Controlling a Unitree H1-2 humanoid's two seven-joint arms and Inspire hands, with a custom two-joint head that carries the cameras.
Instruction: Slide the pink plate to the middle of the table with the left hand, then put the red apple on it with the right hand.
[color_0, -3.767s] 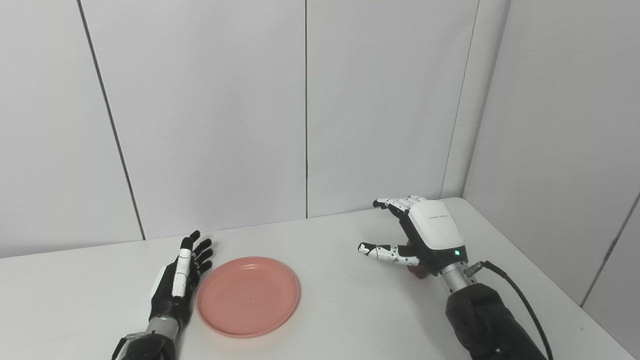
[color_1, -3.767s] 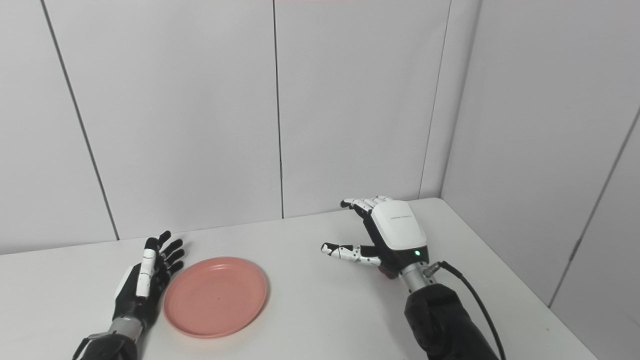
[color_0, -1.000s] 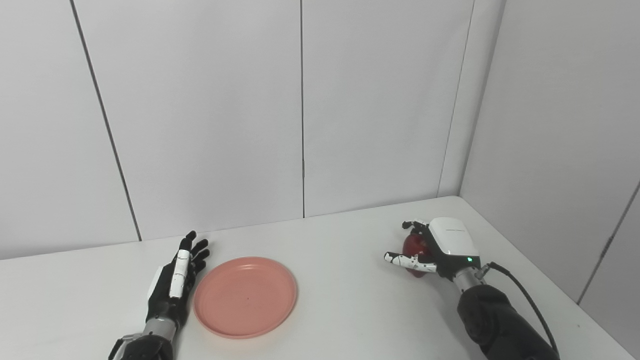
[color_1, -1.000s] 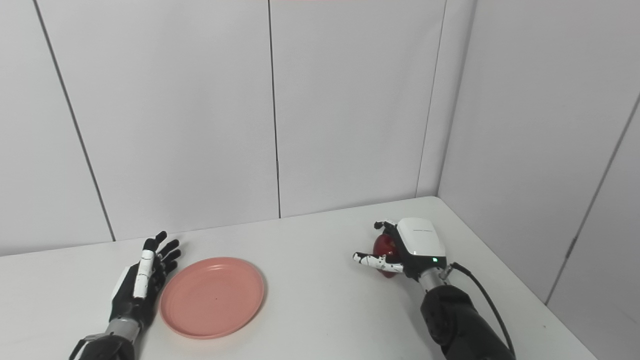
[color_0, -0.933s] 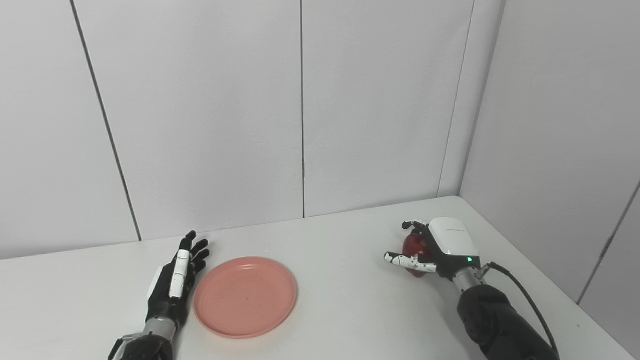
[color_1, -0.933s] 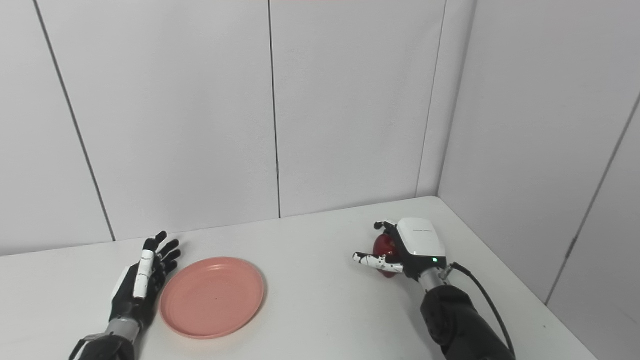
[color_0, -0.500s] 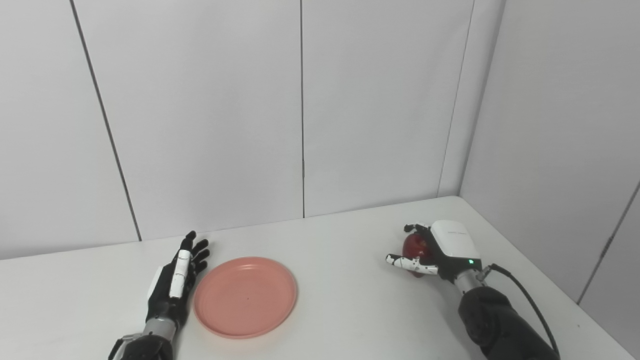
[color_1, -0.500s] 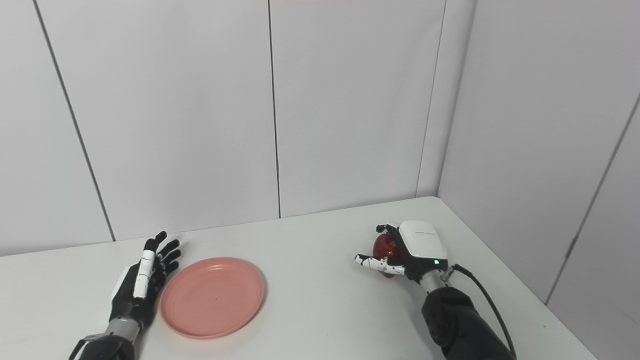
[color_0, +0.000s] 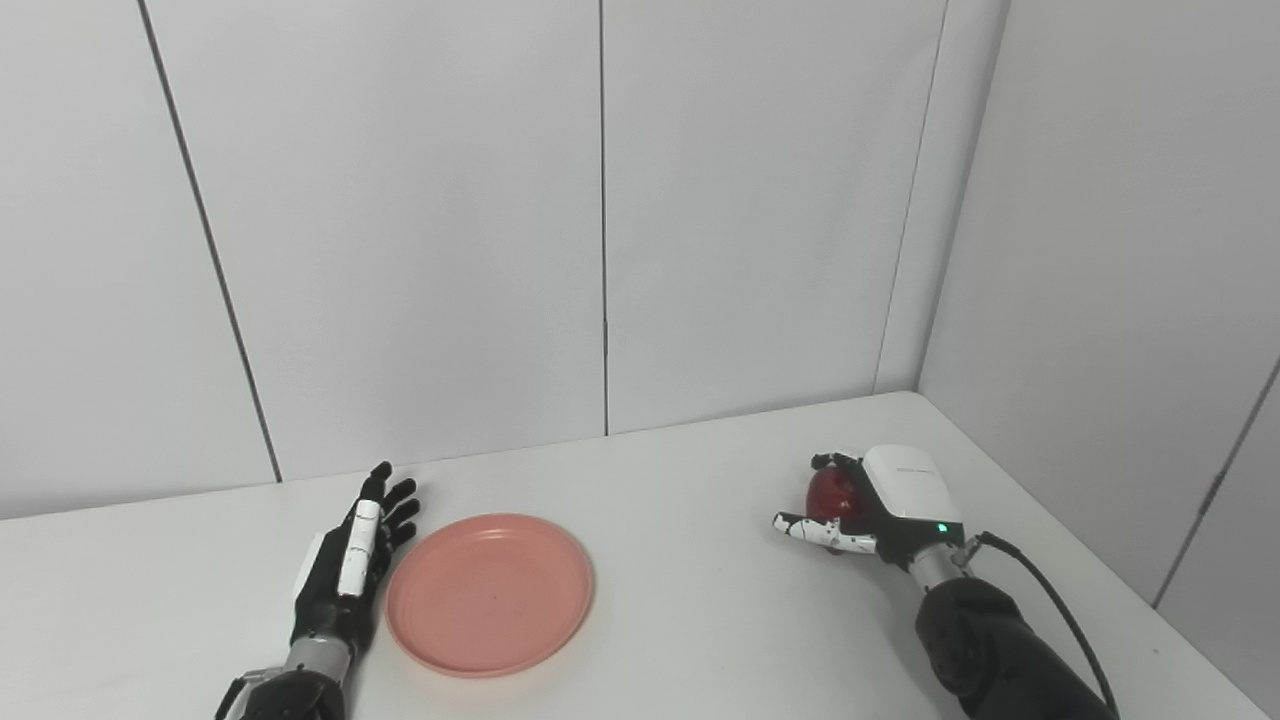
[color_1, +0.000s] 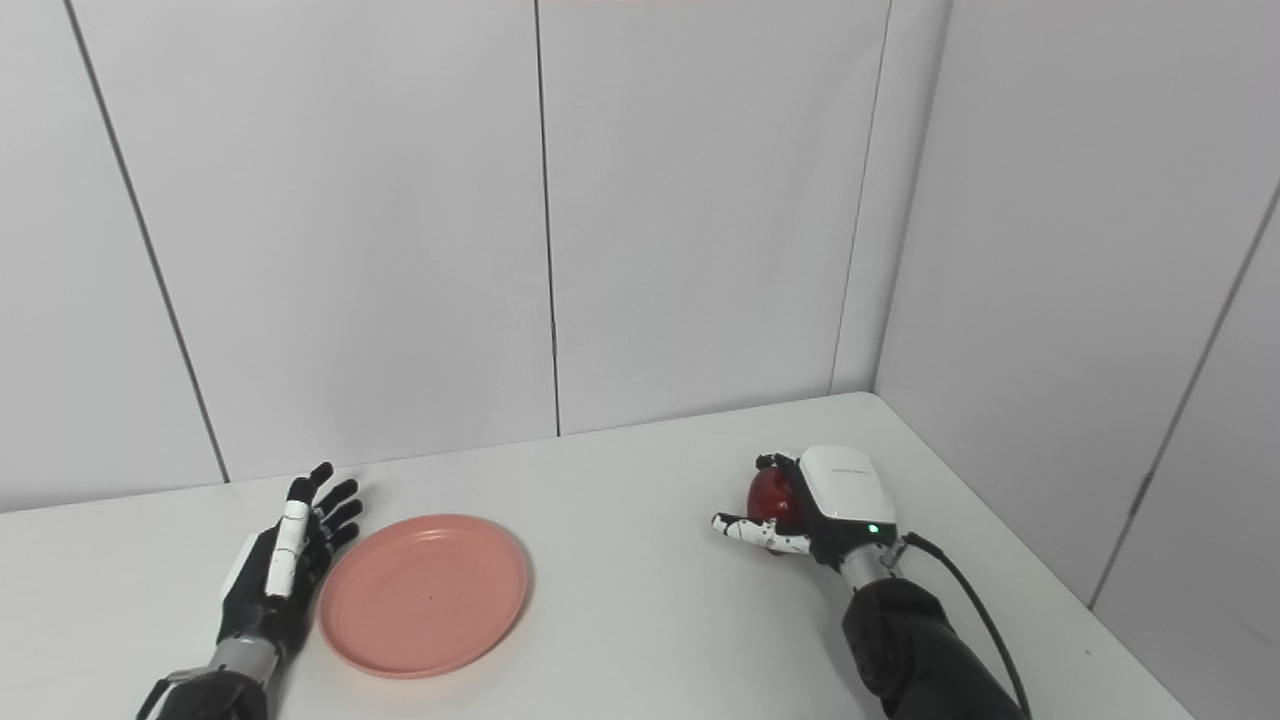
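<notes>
Your right hand (color_0: 885, 500) has its fingers (color_0: 828, 461) curled over the far side of the small round red apple (color_0: 826, 492) and its thumb stretched along the near side — not yet a grasp, with the apple low over the white desk (color_0: 700, 620) at its right side; whether it touches the desk you cannot tell, since the hand hides much of it. The shallow round pink plastic plate (color_0: 490, 593) lies left of centre. Your left hand (color_0: 345, 580) rests on its side just beside its left rim, fingers released and spread — contact unclear.
</notes>
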